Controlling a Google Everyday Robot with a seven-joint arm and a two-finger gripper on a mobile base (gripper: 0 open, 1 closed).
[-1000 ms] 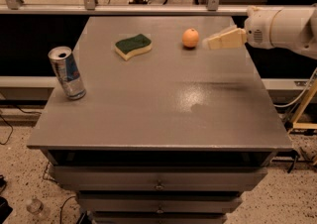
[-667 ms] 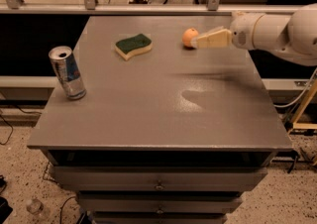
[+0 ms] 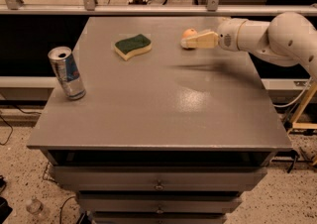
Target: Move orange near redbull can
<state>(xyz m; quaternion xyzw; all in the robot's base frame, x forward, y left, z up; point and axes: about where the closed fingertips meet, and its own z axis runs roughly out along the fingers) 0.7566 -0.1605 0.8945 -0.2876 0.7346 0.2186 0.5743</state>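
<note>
The orange (image 3: 188, 32) lies on the grey table (image 3: 163, 104), far side, right of centre. My gripper (image 3: 186, 43) reaches in from the right on a white arm (image 3: 267, 37), and its tip overlaps the orange's lower front, hiding part of it. The redbull can (image 3: 67, 73), silver and blue with an open top, stands upright near the table's left edge, far from the orange and the gripper.
A green-and-yellow sponge (image 3: 132, 46) lies on the table between the can and the orange, left of the gripper. Drawers (image 3: 158, 184) sit below the table's front edge. A railing (image 3: 148, 7) runs behind the table.
My arm has moved left across the far right of the table, and the gripper tip has gone from beside the orange to overlapping it. The orange, can and sponge have stayed in place.
</note>
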